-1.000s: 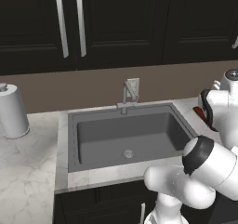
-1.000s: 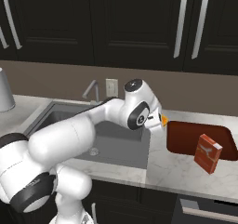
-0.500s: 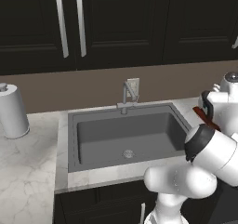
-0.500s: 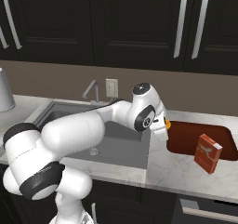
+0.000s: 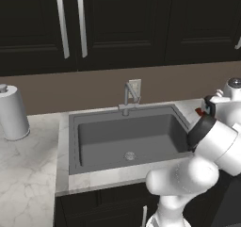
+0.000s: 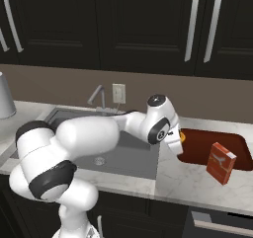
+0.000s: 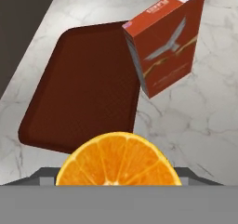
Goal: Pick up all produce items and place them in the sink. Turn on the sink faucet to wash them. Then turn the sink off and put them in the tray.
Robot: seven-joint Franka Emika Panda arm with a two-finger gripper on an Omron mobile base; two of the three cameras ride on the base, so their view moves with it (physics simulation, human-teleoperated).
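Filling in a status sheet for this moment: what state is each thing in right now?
orange half: cut face up, right at the hand, beside the tray's edge.
tray: bare inside.
sink: dry, nothing in it.
faucet: no water running.
red box: upright, tilted.
cabinet doors: closed.

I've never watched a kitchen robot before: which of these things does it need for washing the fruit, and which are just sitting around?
Needed for the job:
orange half
sink
faucet
red tray

Just lying about:
red box
paper towel roll
wall outlet
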